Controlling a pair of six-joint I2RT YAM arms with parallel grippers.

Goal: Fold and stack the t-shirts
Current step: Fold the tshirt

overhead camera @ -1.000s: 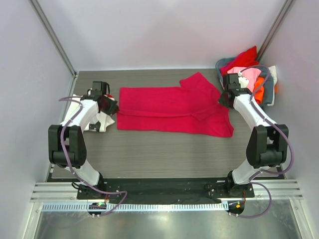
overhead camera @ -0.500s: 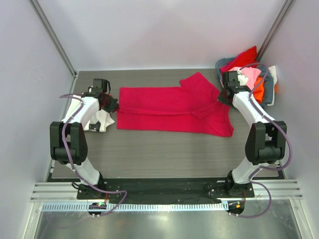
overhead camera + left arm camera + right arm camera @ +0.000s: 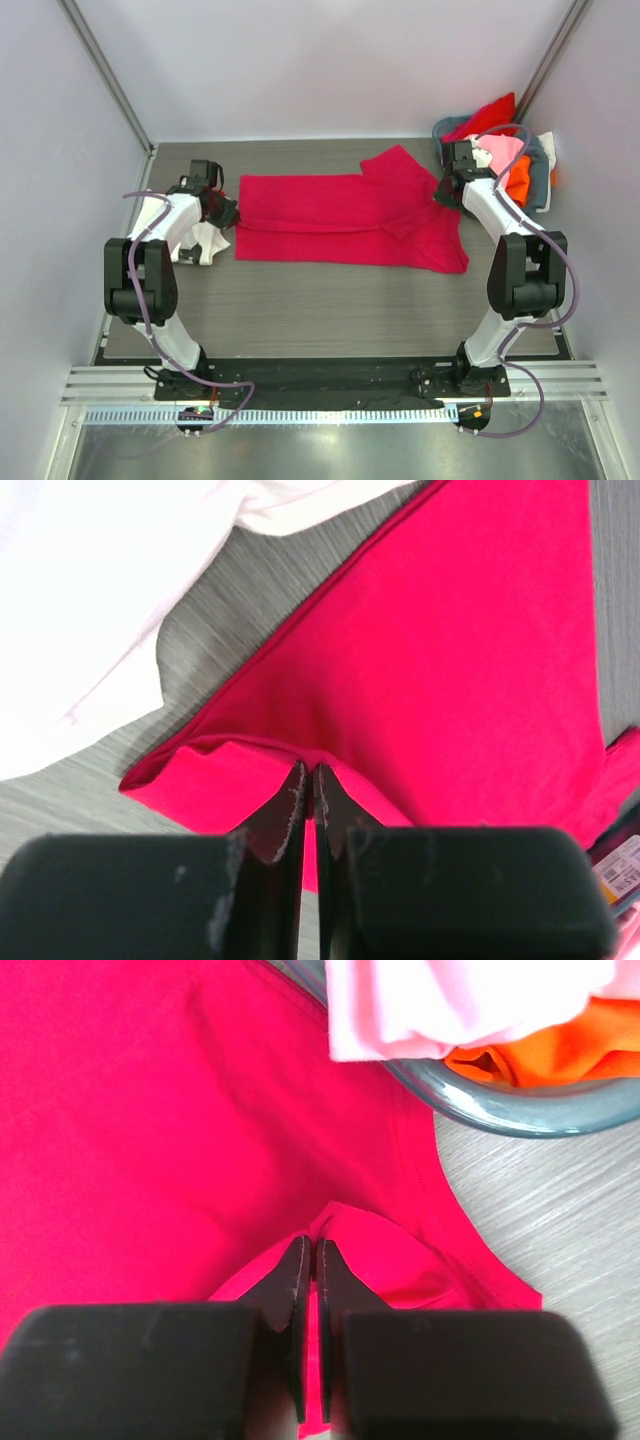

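A crimson-magenta t-shirt lies spread across the middle of the table, one sleeve sticking out at the back. My left gripper is shut on its left edge; the left wrist view shows the cloth pinched at the fingertips. My right gripper is shut on its right edge next to the basket; the right wrist view shows a pinched fold of the shirt. A white t-shirt lies crumpled under my left arm, also in the left wrist view.
A grey-blue basket at the back right corner holds red, pink and orange tees; its rim is close to my right gripper. Walls and metal posts close in the table on three sides.
My right gripper has drawn slightly toward the back of the table while holding the shirt's edge. The shirt's right side has shifted a little with it.
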